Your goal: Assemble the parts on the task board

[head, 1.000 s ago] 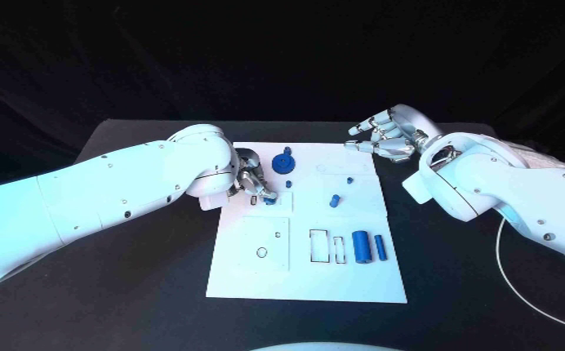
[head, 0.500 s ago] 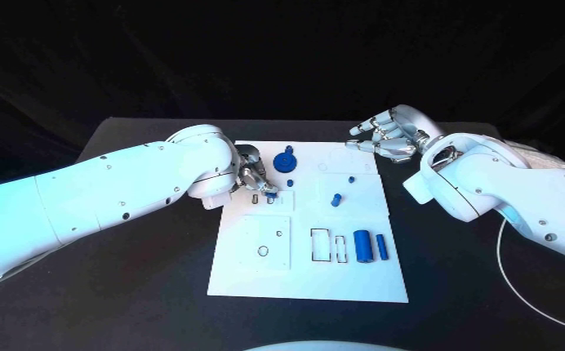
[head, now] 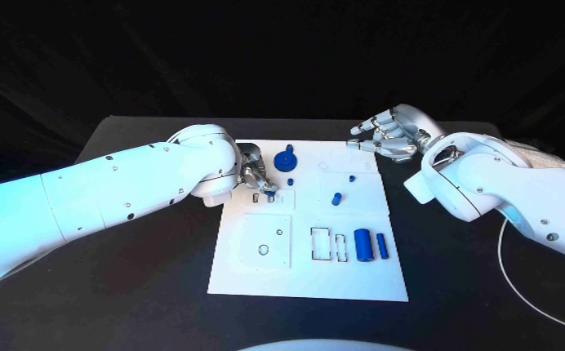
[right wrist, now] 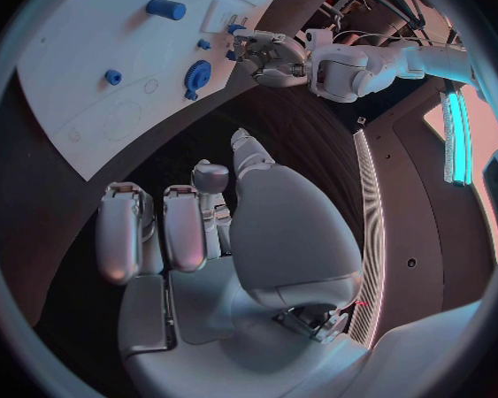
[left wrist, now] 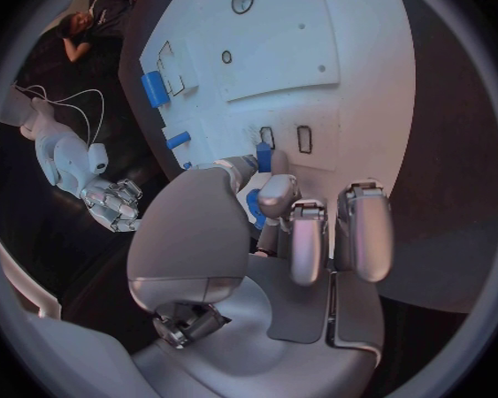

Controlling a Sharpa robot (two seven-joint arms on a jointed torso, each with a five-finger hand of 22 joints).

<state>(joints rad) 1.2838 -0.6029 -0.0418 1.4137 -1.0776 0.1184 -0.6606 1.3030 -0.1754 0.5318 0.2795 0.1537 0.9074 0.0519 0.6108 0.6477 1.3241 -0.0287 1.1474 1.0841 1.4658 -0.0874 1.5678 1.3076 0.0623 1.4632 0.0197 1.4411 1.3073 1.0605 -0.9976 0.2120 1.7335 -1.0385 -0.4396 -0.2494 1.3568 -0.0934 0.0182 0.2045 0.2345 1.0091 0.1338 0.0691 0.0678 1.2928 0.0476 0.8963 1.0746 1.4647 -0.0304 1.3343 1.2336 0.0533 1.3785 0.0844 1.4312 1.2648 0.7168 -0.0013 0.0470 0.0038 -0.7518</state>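
Observation:
The white task board (head: 353,273) lies in the middle of the table. My left hand (head: 255,174) hovers over its far-left part and pinches a small blue part (head: 269,193) just above two small slots (left wrist: 284,138). The same part (left wrist: 264,157) shows at the fingertips in the left wrist view. A blue gear (head: 284,163) stands right beside that hand. A short blue peg (head: 335,199) and a tiny blue stud (head: 351,179) sit mid-board. Two blue cylinders (head: 370,246) lie to the right of the board's outlined recesses. My right hand (head: 389,139) hangs over the far right corner, fingers loosely bent and holding nothing.
Empty outlined recesses (head: 325,244) and an oval hole (head: 263,249) mark the board's near half. A thin white cable (head: 509,273) loops on the black table at the right. Bare table (head: 117,286) lies in front of and left of the board.
My left hand has shifted slightly towards the far side with the small blue part, uncovering the two small slots. The right hand has stayed put.

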